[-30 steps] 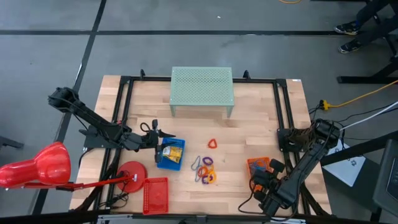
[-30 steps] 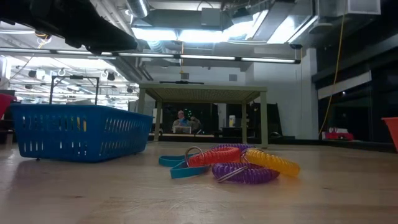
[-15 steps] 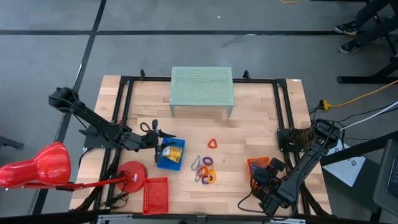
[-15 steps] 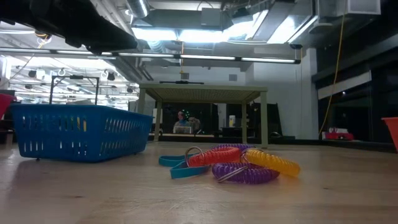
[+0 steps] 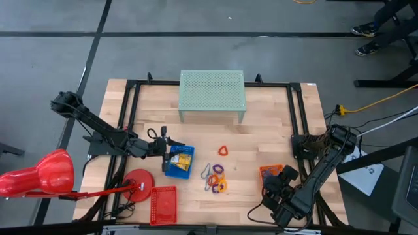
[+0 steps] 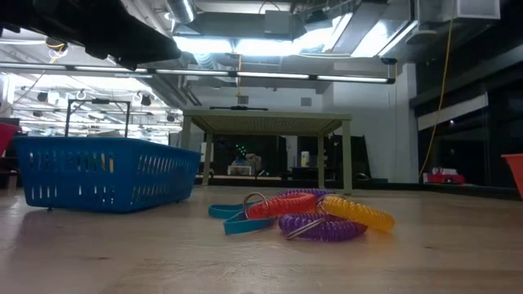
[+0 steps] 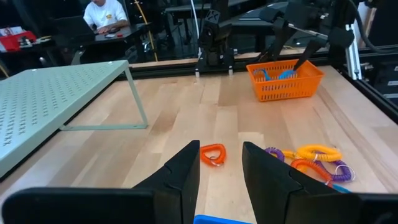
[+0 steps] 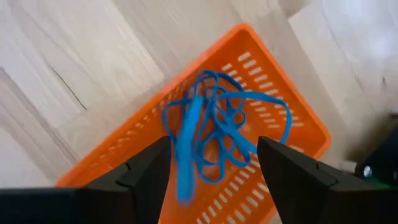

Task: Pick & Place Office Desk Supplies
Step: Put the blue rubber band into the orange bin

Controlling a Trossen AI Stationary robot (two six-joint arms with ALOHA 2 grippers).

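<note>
Right gripper [image 8: 211,180], fingers spread and empty, hangs directly over blue loops [image 8: 217,124] in orange tray [image 8: 292,106] near tabletop's right front corner.

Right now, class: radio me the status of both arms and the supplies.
Right gripper open above blue loops in orange tray. Left gripper open by blue tray. Coils remain mid-table.

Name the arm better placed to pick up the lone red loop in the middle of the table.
Left. Its tool is open and faces the red loop, close ahead. The right tool hangs over the orange tray, farther off.
</note>
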